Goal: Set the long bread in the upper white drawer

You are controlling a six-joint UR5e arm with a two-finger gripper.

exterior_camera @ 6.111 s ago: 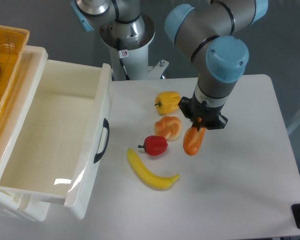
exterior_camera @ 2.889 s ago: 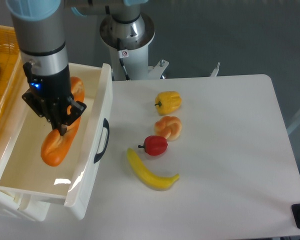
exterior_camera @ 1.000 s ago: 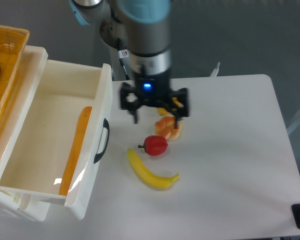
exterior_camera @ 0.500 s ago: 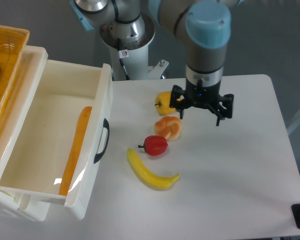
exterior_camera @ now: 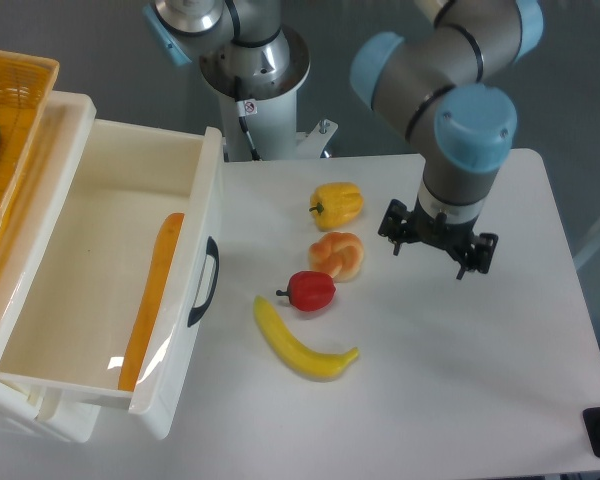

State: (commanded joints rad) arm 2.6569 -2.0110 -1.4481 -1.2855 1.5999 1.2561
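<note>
Yellow pepper nearest me, then knotted bun, red pepper [exterior_camera: 311, 290], banana on the table [exterior_camera: 500, 380]. The long bread [exterior_camera: 149, 298] lies inside the upper white drawer [exterior_camera: 50, 380], along its front wall. My gripper [exterior_camera: 438, 246] hangs over the table's right half, fingers spread wide, empty. I judge placement done; I'd retreat high, clear of the toys.
</note>
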